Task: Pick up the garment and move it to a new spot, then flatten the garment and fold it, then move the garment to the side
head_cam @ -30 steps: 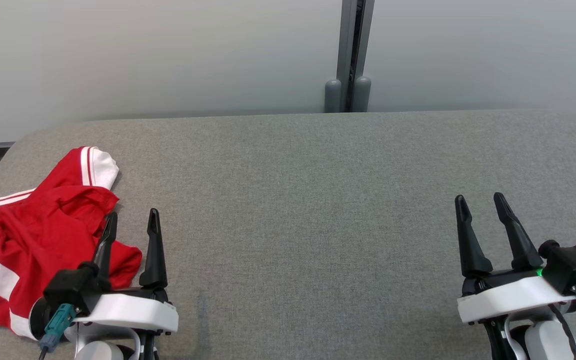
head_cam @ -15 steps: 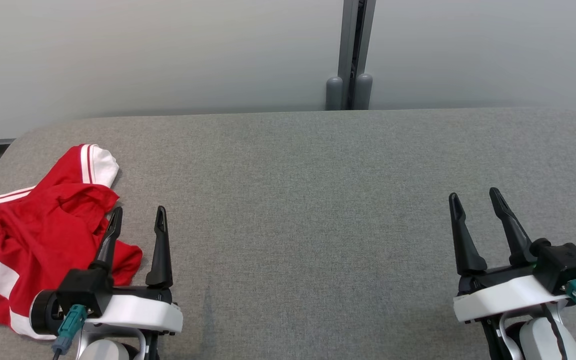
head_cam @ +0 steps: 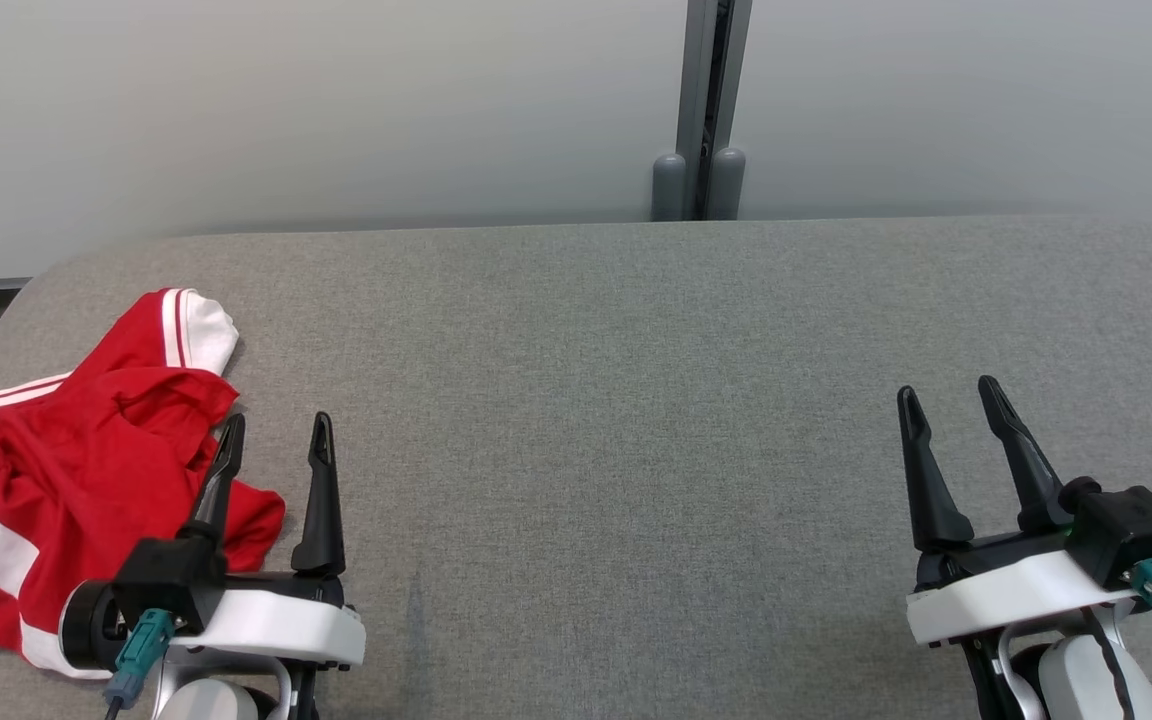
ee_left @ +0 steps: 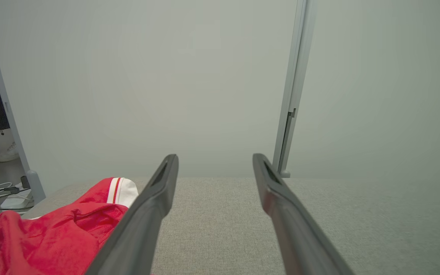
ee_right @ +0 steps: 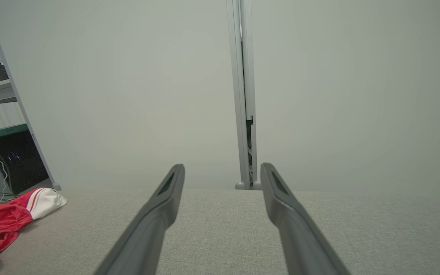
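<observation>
Head view: the garment (head_cam: 66, 470), red with white stripes, lies crumpled in a heap at the left end of the desk (head_cam: 636, 400), reaching toward the far edge. Its folds overlap, and a white-trimmed cuff or hem pokes out on the far side.

The left claw (head_cam: 276, 432) sits just beside the heap, its fingers spread wide and holding nothing. 1 finger crosses the garment's right edge in this view, but whether it touches the cloth or hangs above it cannot be told. In the left wrist view the red cloth lies low and to the left of that finger, not between the 2 fingers.

The right claw (head_cam: 946, 395) is well apart from the garment, near the desk's right end. It is also wide and empty, above the grey surface.

As a judgement, the task is at its very start. None of its 3 parts looks done: the garment is not lifted, not flattened and not folded. The middle of the desk seems the likely new spot.

All of the work is left:
- a grasp on the heap
- the carry toward the middle
- the spreading, which probably needs both claws at opposite edges
- the folds
- the final shift to the side
</observation>
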